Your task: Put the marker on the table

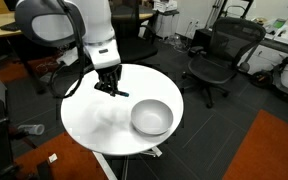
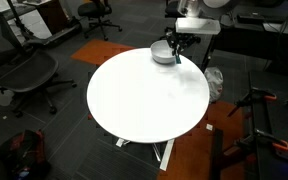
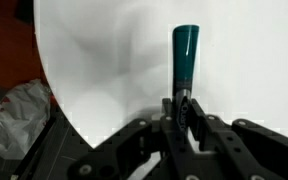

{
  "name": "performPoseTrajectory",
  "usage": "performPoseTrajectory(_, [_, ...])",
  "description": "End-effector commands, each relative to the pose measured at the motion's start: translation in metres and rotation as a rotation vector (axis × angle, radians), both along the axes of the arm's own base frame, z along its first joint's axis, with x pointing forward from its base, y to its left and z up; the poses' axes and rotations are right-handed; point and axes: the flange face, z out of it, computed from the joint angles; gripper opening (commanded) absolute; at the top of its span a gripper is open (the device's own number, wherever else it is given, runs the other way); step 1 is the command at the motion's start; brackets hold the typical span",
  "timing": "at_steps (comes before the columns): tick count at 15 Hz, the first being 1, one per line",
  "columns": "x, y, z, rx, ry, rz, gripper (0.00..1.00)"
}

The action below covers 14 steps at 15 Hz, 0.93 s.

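My tool (image 3: pixel 184 108) pinches the marker (image 3: pixel 186 55) tight above the white surface (image 3: pixel 104 70). I should go down slowly, clear of the bowl (image 1: pixel 151 117), then let go softly.

The table (image 1: pixel 89 125) is plain white, the bowl (image 1: pixel 151 117) on it white too. The marker (image 3: pixel 185 55) is teal with a dark end. A carpet patch (image 1: pixel 269 150) beside the table is orange.
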Motion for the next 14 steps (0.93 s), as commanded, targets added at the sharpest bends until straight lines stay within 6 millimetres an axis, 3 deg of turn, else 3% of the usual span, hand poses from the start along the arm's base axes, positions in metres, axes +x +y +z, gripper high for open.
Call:
performPoseTrajectory(1, [-0.033, 0.022, -0.007, -0.004, -0.009, -0.002, 0.05])
performPoseTrajectory(5, [-0.044, 0.035, -0.028, -0.005, 0.011, 0.016, 0.05])
performPoseTrajectory(14, [-0.040, 0.042, -0.064, 0.013, 0.072, 0.023, 0.05])
